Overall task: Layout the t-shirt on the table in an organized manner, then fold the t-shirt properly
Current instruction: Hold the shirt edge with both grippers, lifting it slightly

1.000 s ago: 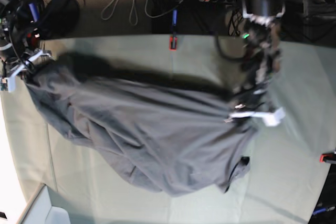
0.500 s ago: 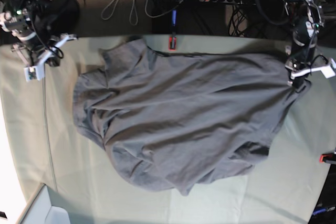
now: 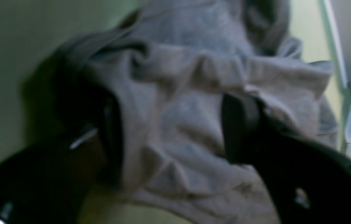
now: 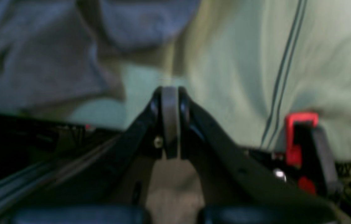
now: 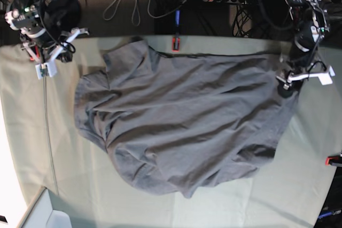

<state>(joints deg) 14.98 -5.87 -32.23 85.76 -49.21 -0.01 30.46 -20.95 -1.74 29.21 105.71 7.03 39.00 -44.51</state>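
T-shirt point(image 5: 181, 121) cloth lies spread but wrinkly on the table point(image 5: 310, 148), so I think laying out is partly done and no folding yet. My left claw point(image 3: 169, 130) is spread wide with cloth bunched between its fingers. My right claw point(image 4: 170, 102) is pressed together, empty, shirt just beyond it.

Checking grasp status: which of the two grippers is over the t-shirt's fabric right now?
The left gripper: its fingers straddle bunched t-shirt fabric at the shirt's edge. The right gripper is closed over bare table, off the shirt.
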